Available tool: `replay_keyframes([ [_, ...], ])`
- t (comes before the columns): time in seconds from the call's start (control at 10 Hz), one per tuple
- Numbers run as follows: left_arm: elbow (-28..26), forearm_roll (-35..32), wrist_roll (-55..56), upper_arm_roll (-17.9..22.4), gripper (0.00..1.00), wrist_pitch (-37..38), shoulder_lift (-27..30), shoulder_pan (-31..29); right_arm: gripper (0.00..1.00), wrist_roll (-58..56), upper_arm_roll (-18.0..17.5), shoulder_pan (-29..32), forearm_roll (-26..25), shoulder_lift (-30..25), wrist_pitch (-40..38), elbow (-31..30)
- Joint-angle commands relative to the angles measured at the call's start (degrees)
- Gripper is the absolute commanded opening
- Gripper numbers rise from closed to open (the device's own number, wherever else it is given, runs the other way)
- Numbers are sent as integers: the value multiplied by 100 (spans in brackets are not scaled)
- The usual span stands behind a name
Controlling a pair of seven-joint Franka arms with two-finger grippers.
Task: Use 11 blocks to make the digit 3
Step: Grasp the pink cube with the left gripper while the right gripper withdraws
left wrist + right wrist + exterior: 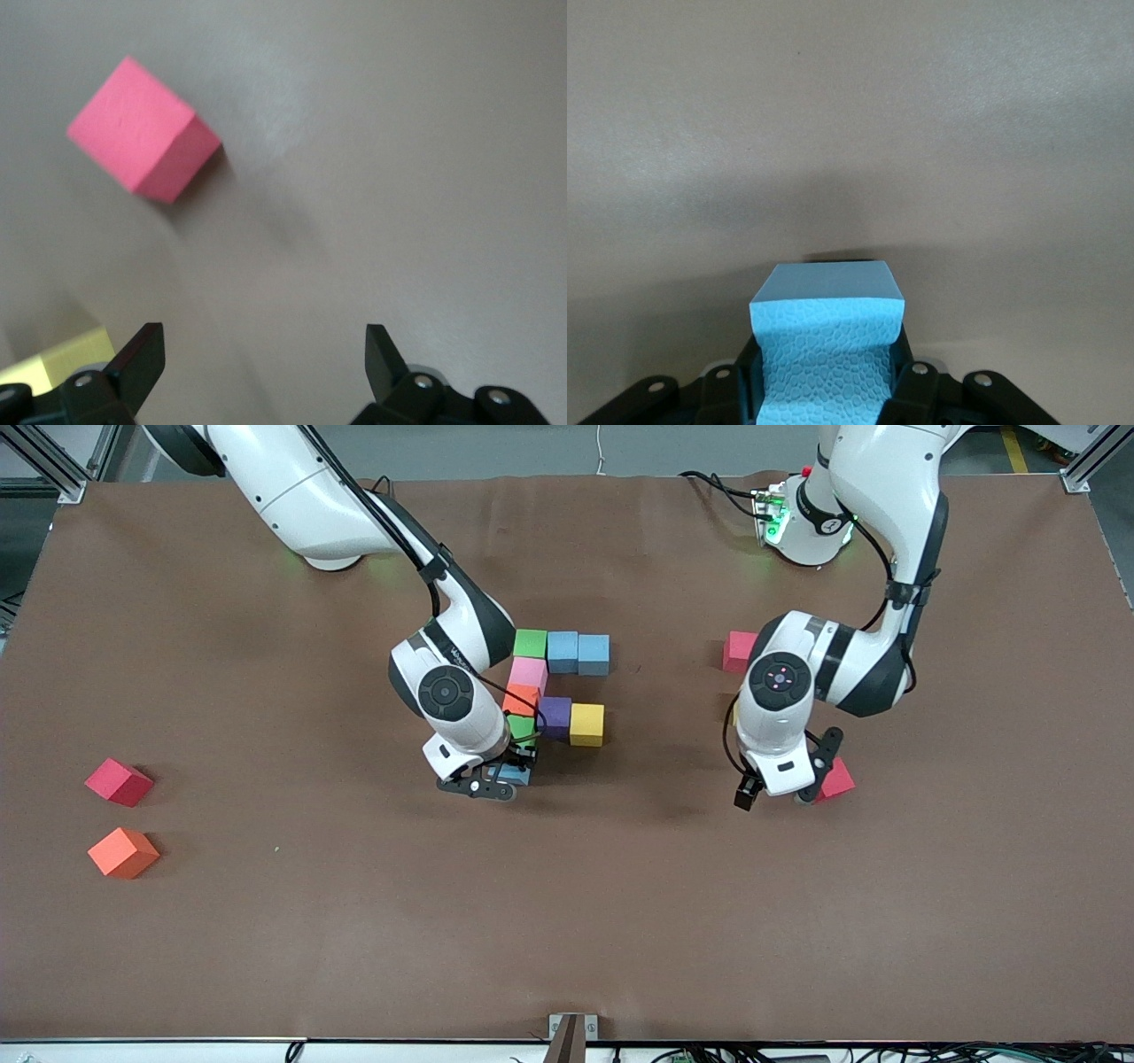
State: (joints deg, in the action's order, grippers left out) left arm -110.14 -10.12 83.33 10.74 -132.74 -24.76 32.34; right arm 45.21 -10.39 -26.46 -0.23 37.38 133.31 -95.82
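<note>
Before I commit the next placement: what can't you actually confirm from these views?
- Front view: the blue block in the right gripper is mostly hidden by the wrist; whether it touches the table is unclear.
- Front view: the green block beside the purple block is partly covered by the right arm.
- Front view: the red block is partly hidden by the left gripper.
- Left wrist view: a yellow block is cut off by the fingers and the picture's edge.

Robotics lab | two white Franka arms (310,496) bolted along one edge of a worktop under a brown mat (266,957) | aluminium frame posts (53,465) at its corners | grey floor with yellow tape (1014,447) past the edge | loose cables (797,1052) along the camera-side edge
</note>
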Motion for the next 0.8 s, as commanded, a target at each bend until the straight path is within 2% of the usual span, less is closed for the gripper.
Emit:
replay_keyframes([
  [0.0,-122,-69,-1165,-80,100,-156,121,-429,1,173,72,-69,-101,15,55,2],
  [0.2,-392,-34,-2272,-482,100,-523,208,-1225,2,173,81,-87,-109,41,63,2],
  [0.4,-849,-43,-3222,-1185,100,-1251,252,-2359,11,181,81,-87,-223,59,64,2],
  [0.6,-948,-43,-3796,-1678,100,-1360,252,-3082,26,181,81,-87,-224,85,98,2],
  [0.7,-1026,-43,-4016,-1793,100,-1360,261,-3250,34,181,73,-87,-224,85,107,2],
])
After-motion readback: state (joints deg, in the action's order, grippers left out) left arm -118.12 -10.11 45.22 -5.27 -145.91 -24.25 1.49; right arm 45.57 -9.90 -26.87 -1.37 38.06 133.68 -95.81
